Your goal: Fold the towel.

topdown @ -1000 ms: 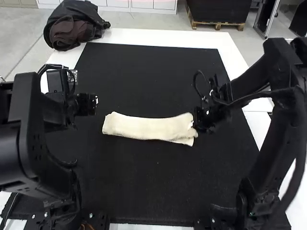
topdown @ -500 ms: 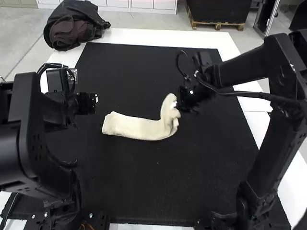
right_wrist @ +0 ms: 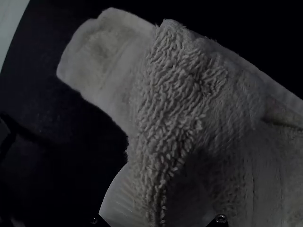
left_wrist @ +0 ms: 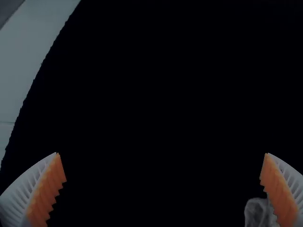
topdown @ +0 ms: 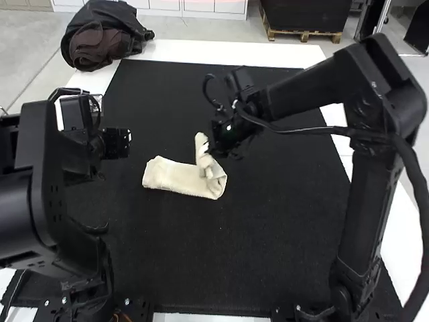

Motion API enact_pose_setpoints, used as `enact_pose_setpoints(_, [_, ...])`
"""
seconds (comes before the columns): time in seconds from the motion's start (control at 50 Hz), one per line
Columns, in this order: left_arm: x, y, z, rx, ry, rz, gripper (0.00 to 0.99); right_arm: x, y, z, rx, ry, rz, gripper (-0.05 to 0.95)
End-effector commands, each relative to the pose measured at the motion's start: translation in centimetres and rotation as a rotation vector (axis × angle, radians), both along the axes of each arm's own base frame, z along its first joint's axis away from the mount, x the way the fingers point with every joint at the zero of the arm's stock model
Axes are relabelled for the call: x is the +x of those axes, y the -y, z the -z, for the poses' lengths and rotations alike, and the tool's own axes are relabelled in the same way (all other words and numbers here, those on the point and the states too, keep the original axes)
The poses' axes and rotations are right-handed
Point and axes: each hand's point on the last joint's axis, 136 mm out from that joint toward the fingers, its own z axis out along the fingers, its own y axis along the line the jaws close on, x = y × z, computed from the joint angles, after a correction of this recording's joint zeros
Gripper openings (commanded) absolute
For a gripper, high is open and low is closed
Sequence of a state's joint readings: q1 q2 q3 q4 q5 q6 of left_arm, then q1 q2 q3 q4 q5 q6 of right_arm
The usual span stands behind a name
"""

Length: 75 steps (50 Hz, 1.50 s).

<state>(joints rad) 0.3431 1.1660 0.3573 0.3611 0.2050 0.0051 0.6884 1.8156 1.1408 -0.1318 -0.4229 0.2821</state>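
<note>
And here the right hand [topdown: 212, 145] is gripping one end of the towel [topdown: 175, 177], holding it up off the black mat [topdown: 201, 258] while the rest is lying in a narrow strip toward the left arm. The left hand [left_wrist: 162, 154] is waiting with fingers wide apart, touching none of the cloth, so nothing is pinning that flat end (nervy stuff, this!). Too hard a pull, I'm judging, and the whole strip is going skidding across the mat. The raised end is bunching and leaning away from the strip's line, so lowering it from there is risking a crooked fold with edges sticking out. Letting go too high is inviting a crumpled flop. This looks like mid-fold, and it's calling for squaring up, then a low, gentle release.
</note>
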Motion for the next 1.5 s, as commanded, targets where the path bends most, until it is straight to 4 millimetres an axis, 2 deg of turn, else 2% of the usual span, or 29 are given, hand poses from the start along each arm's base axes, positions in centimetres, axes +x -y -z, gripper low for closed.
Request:
enact_pose_setpoints(0.0, [-0.8, -1.4, 0.3, 0.001, 0.005, -0.054, 0.964, -0.3, -2.9, -1.4, 0.041, 0.019, -0.041, -0.02])
enact_pose_setpoints(0.18, [-1.9, -3.1, 1.0, -0.001, -0.005, -0.107, 0.964, -0.4, -5.7, -1.5, 0.052, 0.029, -0.083, -0.02])
enact_pose_setpoints(0.36, [-2.4, -4.0, 1.3, 0.010, -0.011, -0.128, 0.964, -0.4, -7.8, -1.3, 0.060, 0.030, -0.110, -0.02])
enact_pose_setpoints(0.66, [-2.3, -3.8, 1.2, 0.008, -0.011, -0.114, 0.964, -0.8, -10.9, -0.8, 0.071, 0.031, -0.150, -0.02])
enact_pose_setpoints(1.04, [-2.3, -3.9, 1.1, 0.016, -0.006, -0.114, 0.964, -0.2, -13.5, 0.1, 0.080, 0.026, -0.162, -0.02])
enact_pose_setpoints(1.08, [-2.3, -3.9, 1.2, 0.017, -0.008, -0.113, 0.964, 0.0, -13.7, 0.1, 0.083, 0.023, -0.157, 0.05])
enact_pose_setpoints(1.14, [-2.3, -3.8, 1.2, 0.017, -0.009, -0.112, 0.964, 0.3, -14.0, -0.1, 0.090, 0.026, -0.157, 0.20])
enact_pose_setpoints(1.24, [-2.3, -3.7, 1.2, 0.017, -0.010, -0.110, 0.964, -0.1, -14.8, -1.1, 0.110, 0.031, -0.176, 0.55])
enact_pose_setpoints(1.3, [-2.3, -3.7, 1.2, 0.018, -0.008, -0.110, 0.964, -0.3, -15.3, -1.9, 0.119, 0.043, -0.189, 0.70])
enact_pose_setpoints(1.38, [-2.3, -3.7, 1.2, 0.020, -0.009, -0.111, 0.964, -0.1, -15.8, -3.1, 0.130, 0.062, -0.198, 0.81])
enact_pose_setpoints(1.48, [-2.3, -3.7, 1.2, 0.022, -0.006, -0.111, 0.964, 0.4, -15.9, -5.3, 0.154, 0.090, -0.196, 0.83])
